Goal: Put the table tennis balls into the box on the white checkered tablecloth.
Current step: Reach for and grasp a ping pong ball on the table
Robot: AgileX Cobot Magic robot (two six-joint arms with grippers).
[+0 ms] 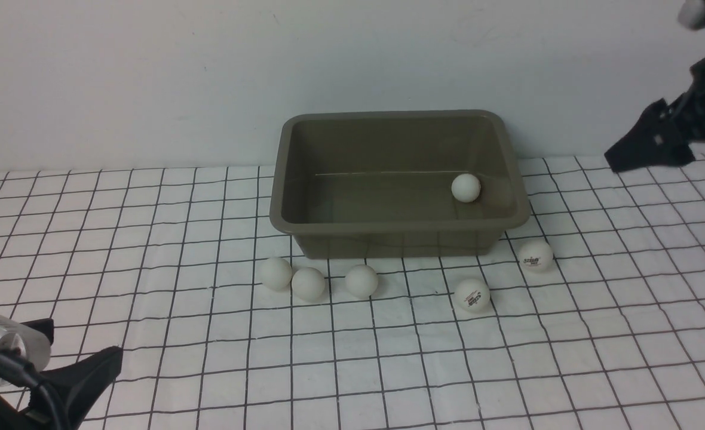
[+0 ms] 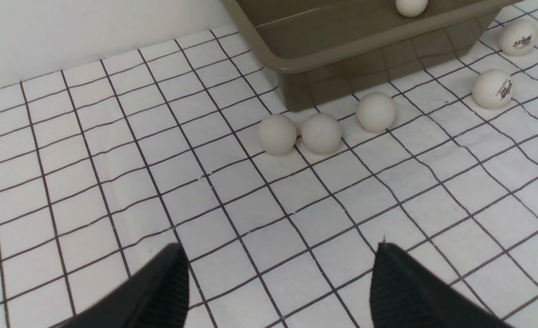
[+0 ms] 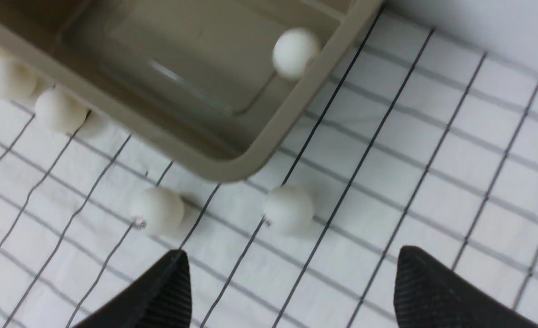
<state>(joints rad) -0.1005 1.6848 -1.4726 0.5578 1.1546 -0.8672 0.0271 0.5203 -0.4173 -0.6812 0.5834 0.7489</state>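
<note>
- Olive-grey rectangular plastic box (image 1: 388,227), rounded corners & flared rim, sits mid-cloth on the white checkered tablecloth (image 1: 149,239) w/ thin black grid lines, slightly wrinkled. Pale wall (image 1: 149,71) is right behind it.
- One small matte white table tennis ball (image 1: 466,187) is inside the box, on the floor close to the right-hand wall. It looks a bit blurred in the right wrist view.
- Five more balls lie out on the cloth along the box's near side.
- Leftmost plain ball (image 1: 276,273) & second plain ball (image 1: 308,283) are side by side, touching or nearly so.
- Third plain ball (image 1: 361,281) is just right of them, w/ a small gap.
- Logo ball (image 1: 472,295) lies further right. Second logo ball (image 1: 535,255) is by the box's near-right corner.
- Left gripper (image 2: 279,248): arm is at the near-left corner, well above the cloth. Black fingers point fwd toward the row of plain balls, well apart from them. Claw is spread wide, nothing in it.
- Right gripper (image 3: 292,250): arm is up high on the right, out past the box's right end, wrist tipped down & inward. Its camera looks down on the box's near-right corner & both logo balls. Claw is wide apart, empty.
</note>
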